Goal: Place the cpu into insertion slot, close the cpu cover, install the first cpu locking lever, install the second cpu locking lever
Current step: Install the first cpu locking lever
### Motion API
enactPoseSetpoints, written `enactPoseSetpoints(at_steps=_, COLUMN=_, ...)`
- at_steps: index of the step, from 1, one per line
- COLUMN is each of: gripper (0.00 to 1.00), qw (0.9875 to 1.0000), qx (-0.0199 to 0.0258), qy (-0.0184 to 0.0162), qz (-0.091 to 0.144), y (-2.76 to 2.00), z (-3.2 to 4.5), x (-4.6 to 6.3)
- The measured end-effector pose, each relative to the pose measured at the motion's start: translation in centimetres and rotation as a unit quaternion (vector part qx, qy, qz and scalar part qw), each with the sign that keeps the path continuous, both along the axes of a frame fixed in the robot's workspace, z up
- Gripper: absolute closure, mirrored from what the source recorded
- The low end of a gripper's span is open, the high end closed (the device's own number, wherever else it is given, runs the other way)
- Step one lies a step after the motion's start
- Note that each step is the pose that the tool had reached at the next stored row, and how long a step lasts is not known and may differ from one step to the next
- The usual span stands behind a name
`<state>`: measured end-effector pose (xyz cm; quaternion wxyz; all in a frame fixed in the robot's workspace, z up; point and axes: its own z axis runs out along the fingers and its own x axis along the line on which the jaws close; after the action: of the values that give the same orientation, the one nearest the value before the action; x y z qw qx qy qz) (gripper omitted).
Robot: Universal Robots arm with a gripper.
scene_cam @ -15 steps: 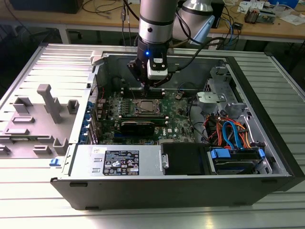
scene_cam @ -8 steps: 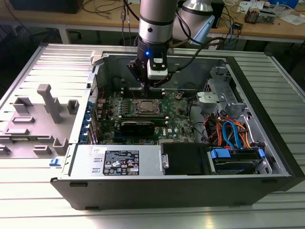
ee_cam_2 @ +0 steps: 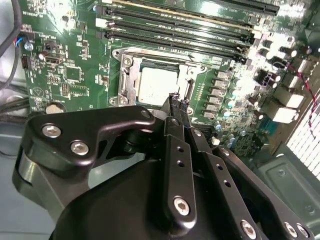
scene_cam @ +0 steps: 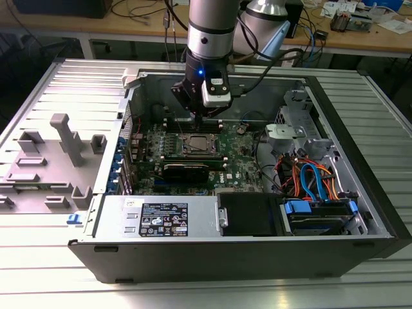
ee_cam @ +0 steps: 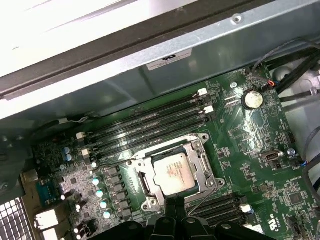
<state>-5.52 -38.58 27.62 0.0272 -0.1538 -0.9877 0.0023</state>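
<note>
Cpu [ee_cam: 173, 173] lies flat in the insertion slot [ee_cam: 142, 181]; I see my claw [ee_cam_2: 178, 100] hanging close over it, pinched narrow and holding nothing

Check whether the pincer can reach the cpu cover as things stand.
Probably yes: the pincer hangs close by the cpu cover, and nothing stands between them above the board.
</note>
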Motion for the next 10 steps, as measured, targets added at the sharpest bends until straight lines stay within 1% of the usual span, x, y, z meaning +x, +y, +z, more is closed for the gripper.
enactPoseSetpoints(at_steps=1, gripper=0.89, qw=1.0000, qx=0.0000, qy=0.0000, qz=0.010, y=0.00, z=0.00, x=0.00)
enactPoseSetpoints(at_steps=2, gripper=0.89, qw=0.9997, qx=0.0000, qy=0.0000, qz=0.023, y=0.00, z=0.00, x=0.00)
enactPoseSetpoints(at_steps=4, gripper=0.89, qw=0.9992, qx=0.0000, qy=0.0000, qz=0.041, y=0.00, z=0.00, x=0.00)
enactPoseSetpoints(at_steps=7, gripper=0.89, qw=0.9979, qx=0.0000, qy=0.0000, qz=0.065, y=0.00, z=0.00, x=0.00)
enactPoseSetpoints(at_steps=8, gripper=0.89, qw=0.9970, qx=0.0000, qy=0.0000, qz=0.078, y=0.00, z=0.00, x=0.00)
enactPoseSetpoints(at_steps=10, gripper=0.89, qw=0.9956, qx=0.0000, qy=0.0000, qz=0.094, y=0.00, z=0.00, x=0.00)
